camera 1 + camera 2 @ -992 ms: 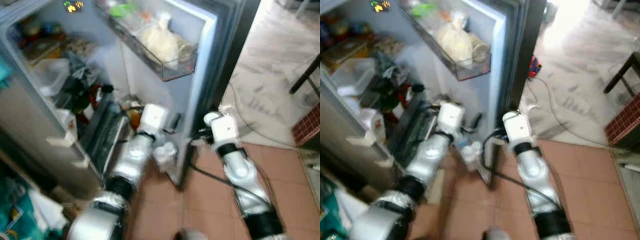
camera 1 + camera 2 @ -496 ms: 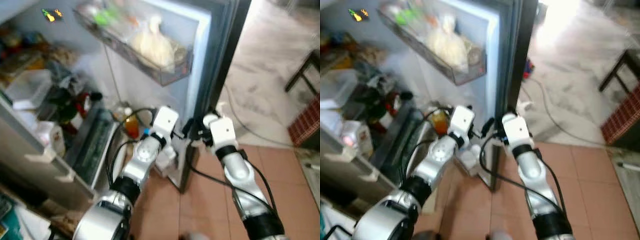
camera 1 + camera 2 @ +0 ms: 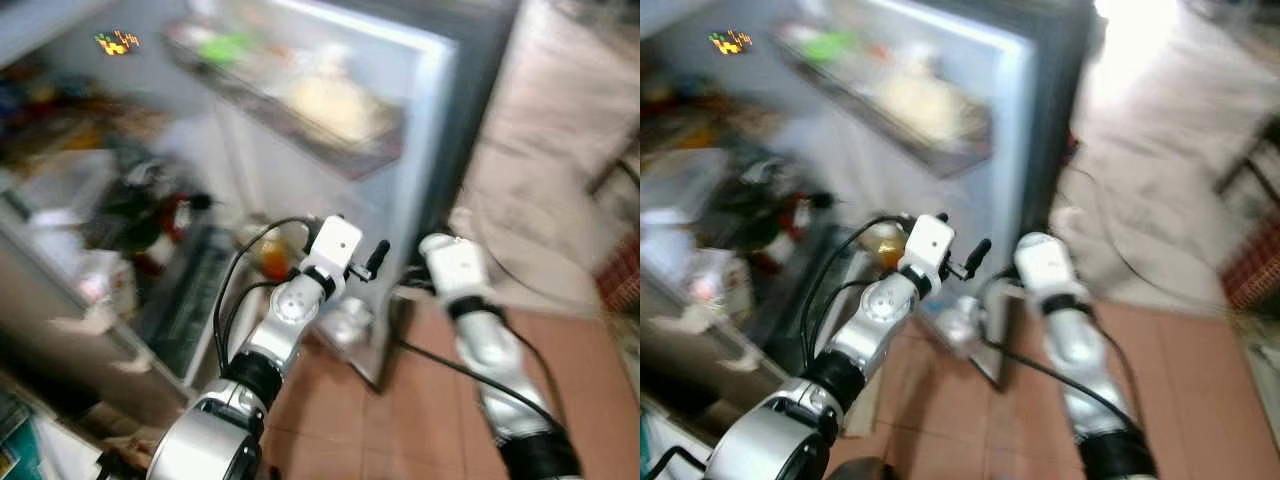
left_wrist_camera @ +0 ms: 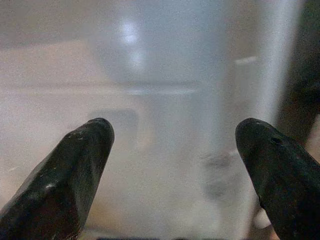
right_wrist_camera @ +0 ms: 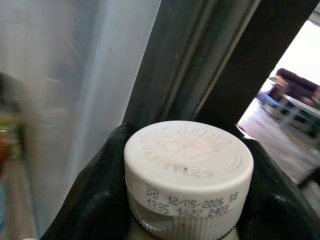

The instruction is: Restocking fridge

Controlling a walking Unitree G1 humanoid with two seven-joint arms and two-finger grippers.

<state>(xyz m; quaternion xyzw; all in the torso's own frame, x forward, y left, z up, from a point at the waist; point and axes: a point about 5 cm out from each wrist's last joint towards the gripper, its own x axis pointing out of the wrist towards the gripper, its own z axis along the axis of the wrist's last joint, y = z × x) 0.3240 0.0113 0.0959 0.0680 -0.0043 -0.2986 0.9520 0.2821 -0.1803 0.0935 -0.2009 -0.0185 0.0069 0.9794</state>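
One white ribbed bottle cap with a printed date code sits clamped between the right gripper's two black fingers, close against the dark outer edge of the open grey fridge door. The left gripper, fingers wide apart and holding nothing, faces the door's pale inner wall just below one clear door shelf. Red tiled floor lies open below the door edge.
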